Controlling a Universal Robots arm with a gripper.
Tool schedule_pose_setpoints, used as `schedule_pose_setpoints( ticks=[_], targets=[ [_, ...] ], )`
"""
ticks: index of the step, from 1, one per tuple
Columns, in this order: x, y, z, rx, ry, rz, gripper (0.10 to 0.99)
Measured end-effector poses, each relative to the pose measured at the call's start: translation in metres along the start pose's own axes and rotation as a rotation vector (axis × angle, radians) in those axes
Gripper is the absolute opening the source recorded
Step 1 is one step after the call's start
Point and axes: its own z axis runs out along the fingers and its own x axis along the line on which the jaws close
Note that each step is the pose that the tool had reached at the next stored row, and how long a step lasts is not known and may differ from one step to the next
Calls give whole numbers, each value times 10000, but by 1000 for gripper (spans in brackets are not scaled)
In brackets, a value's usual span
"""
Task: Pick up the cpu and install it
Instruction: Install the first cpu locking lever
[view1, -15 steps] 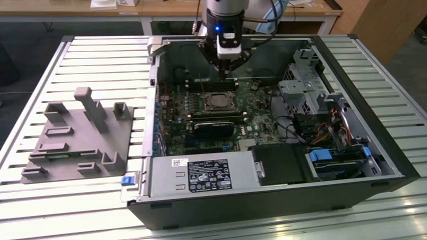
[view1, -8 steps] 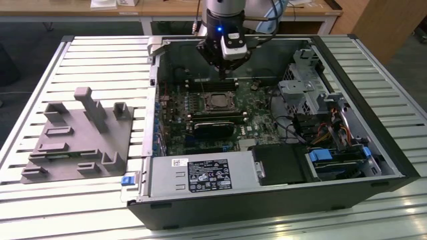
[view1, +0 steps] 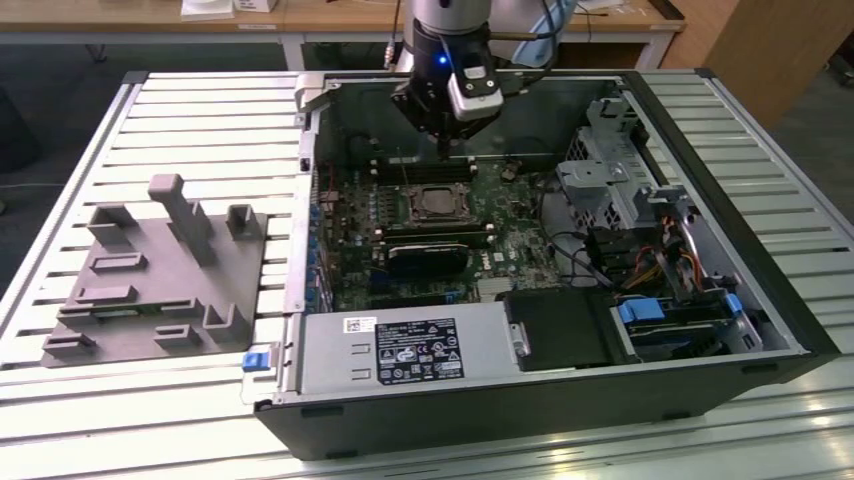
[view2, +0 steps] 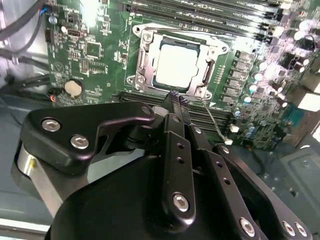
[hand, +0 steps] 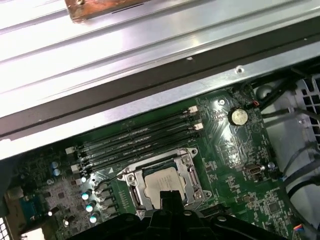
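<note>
1. Silver-grey cpu (view2: 176, 63) lies seated in the motherboard socket (view2: 145, 56), just beyond the gripper (view2: 176, 99) tips in both wrist views.
2. Gripper fingers (view2: 172, 107) are pressed together, holding nothing.
3. Gripper hangs above the open computer case (view1: 747, 300); memory slots (hand: 135, 142) lie beside the socket.

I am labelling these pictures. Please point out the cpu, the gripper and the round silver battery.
cpu (view2: 176, 64), second wrist view, middle of its silver top.
gripper (view2: 176, 98), second wrist view, at its fingertips.
battery (hand: 238, 117), first wrist view, its round face.
</note>
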Motion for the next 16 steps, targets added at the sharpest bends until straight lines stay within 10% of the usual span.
schedule_pose_setpoints(
  ticks=[5, 16],
  targets=[
    [1, -1, 13, 49, 221, -603, 106],
    [46, -17, 49, 10, 261, -2096, 106]
  ],
)
